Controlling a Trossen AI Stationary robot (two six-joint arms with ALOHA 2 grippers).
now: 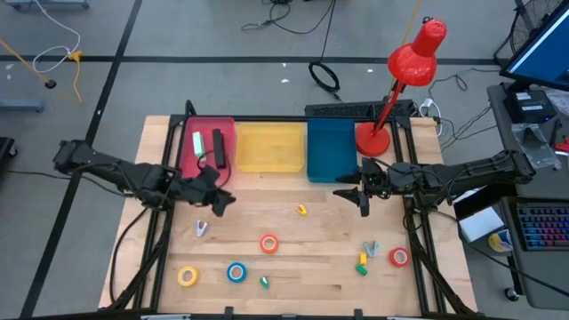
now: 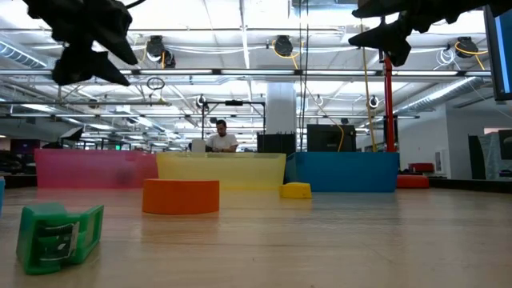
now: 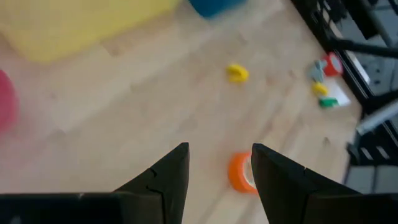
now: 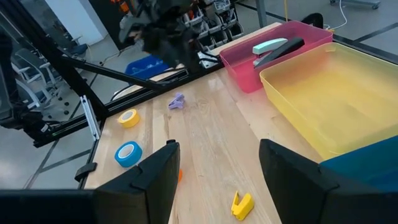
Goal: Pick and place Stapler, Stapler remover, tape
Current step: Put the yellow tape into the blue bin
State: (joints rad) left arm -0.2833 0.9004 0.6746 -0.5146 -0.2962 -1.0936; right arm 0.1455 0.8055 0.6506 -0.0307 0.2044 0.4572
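Fingers of left gripper (image 1: 220, 203) and right gripper (image 1: 363, 201) parted, empty, above the table (image 1: 311, 267)

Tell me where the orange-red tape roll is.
In the high view the orange-red tape roll lies on the table near the middle, below the yellow stapler remover and up-right of the blue tape roll.
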